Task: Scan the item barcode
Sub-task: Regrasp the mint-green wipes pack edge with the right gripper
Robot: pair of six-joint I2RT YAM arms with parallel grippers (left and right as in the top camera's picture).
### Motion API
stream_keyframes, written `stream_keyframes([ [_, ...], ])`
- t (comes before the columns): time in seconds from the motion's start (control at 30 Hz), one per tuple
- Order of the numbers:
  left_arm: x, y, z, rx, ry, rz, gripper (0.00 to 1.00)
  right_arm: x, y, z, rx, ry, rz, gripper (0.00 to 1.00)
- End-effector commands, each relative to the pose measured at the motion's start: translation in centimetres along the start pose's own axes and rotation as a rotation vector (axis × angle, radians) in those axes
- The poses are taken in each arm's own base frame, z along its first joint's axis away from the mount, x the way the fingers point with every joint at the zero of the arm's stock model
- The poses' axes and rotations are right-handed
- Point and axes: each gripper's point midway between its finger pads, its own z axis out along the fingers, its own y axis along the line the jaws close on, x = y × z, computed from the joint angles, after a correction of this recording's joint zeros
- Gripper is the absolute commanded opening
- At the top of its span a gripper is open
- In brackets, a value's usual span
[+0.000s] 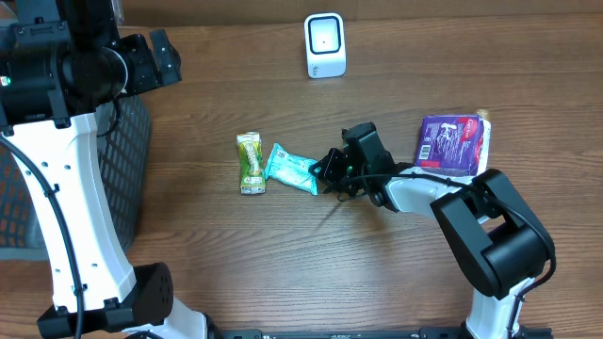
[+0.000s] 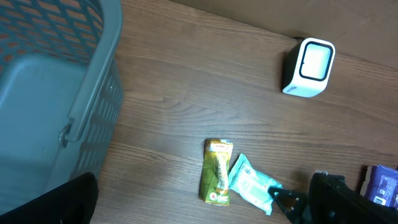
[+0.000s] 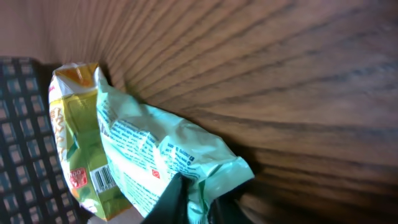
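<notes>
Pinching the crimped end of the teal packet (image 1: 290,168) that faces it, the right claw (image 1: 325,169) lies low over the middle of the worktop (image 1: 283,254), its dark fingers pressed on the foil. The packet lies flat, its long axis running across the worktop from left to right, with the left end tipped slightly towards the far side. Touching or just beside that left end lies a green packet (image 1: 251,162), its long axis running near to far. Off to the right, well apart from both, a purple packet (image 1: 452,143) rests beside the right arm. At the left edge stands a grey basket (image 1: 122,160), and above it the left claw (image 1: 155,56) hangs with its fingers spread, gripping nothing. At the far edge, facing the packets, stands the white scanner (image 1: 325,44); bare wood lies between it and the teal packet. Only the right wrist view shows the grip closely, the blue print on the teal wrapper and a barcode (image 3: 102,178) on the green packet.
</notes>
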Motion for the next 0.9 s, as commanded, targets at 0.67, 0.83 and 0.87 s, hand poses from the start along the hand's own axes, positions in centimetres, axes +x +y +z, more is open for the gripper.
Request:
stream_keyframes([
  [0.67, -0.4, -0.2, -0.2, 0.006, -0.015, 0.021, 1.0, -4.1, -1.0, -6.0, -0.092, 0.035, -0.305, 0.36],
  [0.83, -0.4, -0.2, -0.2, 0.006, -0.015, 0.021, 0.99, -3.7, -2.6, -5.5, -0.039, 0.056, -0.235, 0.45],
  [0.87, -0.4, -0.2, -0.2, 0.007, -0.015, 0.021, 1.0, -3.4, -3.0, -5.3, -0.025, 0.066, -0.213, 0.45],
])
